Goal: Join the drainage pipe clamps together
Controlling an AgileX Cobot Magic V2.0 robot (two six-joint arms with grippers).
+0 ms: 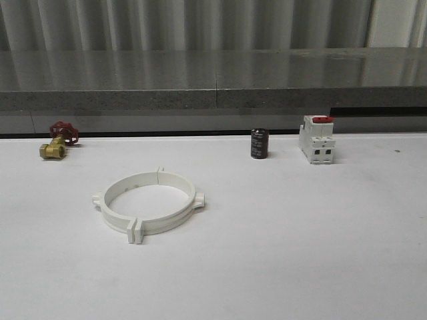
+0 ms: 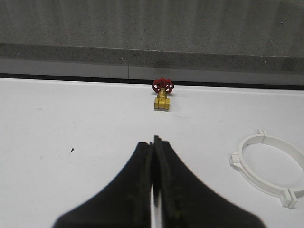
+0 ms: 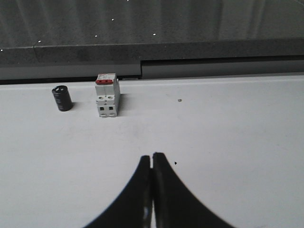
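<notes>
The left gripper (image 2: pixel 156 190) has its two black fingers (image 2: pixel 142 190) pressed together with nothing between them, held above the bare white table (image 2: pixel 71 123). Straight ahead of the fingertips, near the table's far edge, sits a small brass valve (image 2: pixel 162 101) with a red handwheel. Off to the right of the fingers and somewhat ahead lie the drainage pipe clamps (image 2: pixel 268 168), the two white half-rings already meeting flange to flange as one closed ring, flat on the table and well apart from the gripper.

The right gripper (image 3: pixel 152 190) likewise has its fingers (image 3: pixel 164 190) closed against each other, empty, over the table. Ahead and to their left stands the white switch (image 3: pixel 107 95) with a red top, upright, and just beyond it to the left a short black cylinder (image 3: pixel 61 98).

In the front view the ring (image 1: pixel 148 201) lies nearer than the valve (image 1: pixel 59 141), the cylinder (image 1: pixel 259 143) and the switch (image 1: pixel 317 139).
</notes>
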